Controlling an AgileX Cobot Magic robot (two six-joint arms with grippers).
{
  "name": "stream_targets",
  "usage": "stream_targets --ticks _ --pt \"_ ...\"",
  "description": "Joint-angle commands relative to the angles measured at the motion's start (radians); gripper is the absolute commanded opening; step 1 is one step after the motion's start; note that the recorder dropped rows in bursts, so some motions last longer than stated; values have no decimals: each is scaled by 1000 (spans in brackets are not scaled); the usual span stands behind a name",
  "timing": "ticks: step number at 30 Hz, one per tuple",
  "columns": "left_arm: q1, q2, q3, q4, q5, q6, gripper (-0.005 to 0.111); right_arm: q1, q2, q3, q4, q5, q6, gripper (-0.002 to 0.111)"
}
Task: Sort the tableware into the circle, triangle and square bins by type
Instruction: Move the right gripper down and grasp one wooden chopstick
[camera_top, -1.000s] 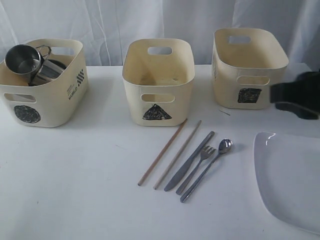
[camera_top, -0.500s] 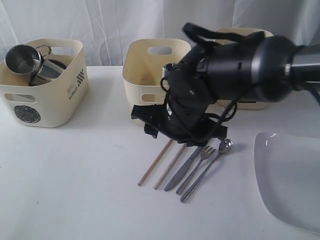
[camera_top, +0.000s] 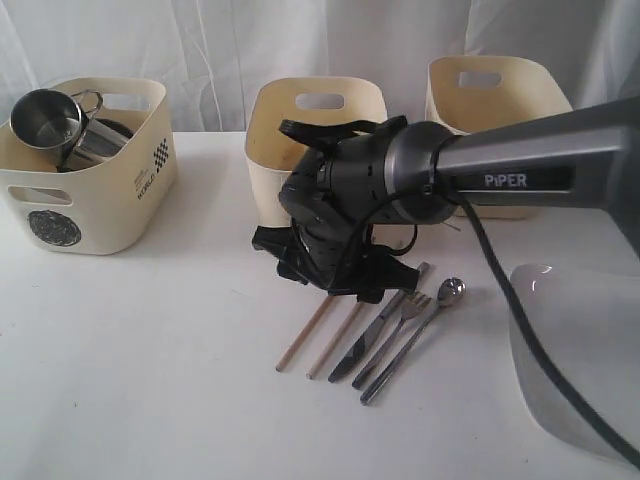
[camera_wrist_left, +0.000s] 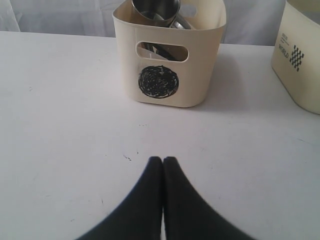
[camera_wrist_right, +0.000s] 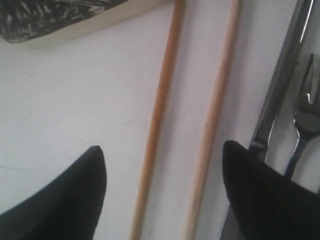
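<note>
Two wooden chopsticks (camera_top: 306, 341) lie side by side in front of the triangle bin (camera_top: 315, 115), with a steel knife (camera_top: 377, 334), fork (camera_top: 402, 318) and spoon (camera_top: 447, 293) to their right. My right gripper (camera_top: 320, 275) is low over the chopsticks' far halves. It is open wide, and both chopsticks (camera_wrist_right: 160, 110) lie between its fingertips (camera_wrist_right: 97, 160) in the right wrist view (camera_wrist_right: 162, 150). One tip sits beside the knife (camera_wrist_right: 280, 90). Steel mugs (camera_top: 45, 118) rest in the circle bin (camera_top: 85, 190). My left gripper (camera_wrist_left: 163, 160) is shut and empty over bare table.
The square bin (camera_top: 495, 95) stands at the back right, partly behind the right arm. A large white square plate (camera_top: 580, 360) lies at the front right edge. In the left wrist view the circle bin (camera_wrist_left: 200, 75) is ahead and another bin (camera_wrist_left: 300, 55) is beside it.
The right arm has swung in from the right edge and come down over the chopsticks, its jaws opening wide. The left gripper has stayed shut.
</note>
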Motion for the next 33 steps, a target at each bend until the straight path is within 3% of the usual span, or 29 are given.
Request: stream_targets --ticks 1,24,26,31,33 --pt "-7 -5 3 -11 -2 -4 0 0 26 -8 -45 -35 37 62" --pt "-7 -5 3 -11 -2 -4 0 0 161 -78 -44 -39 37 61" --pt "-7 -5 3 -11 -2 -4 0 1 161 -78 -36 -22 37 50" --pt "-7 -5 3 -11 -2 -4 0 12 161 -73 -6 91 29 12" --pt "-7 -5 3 -11 -2 -4 0 19 161 -65 0 134 29 3"
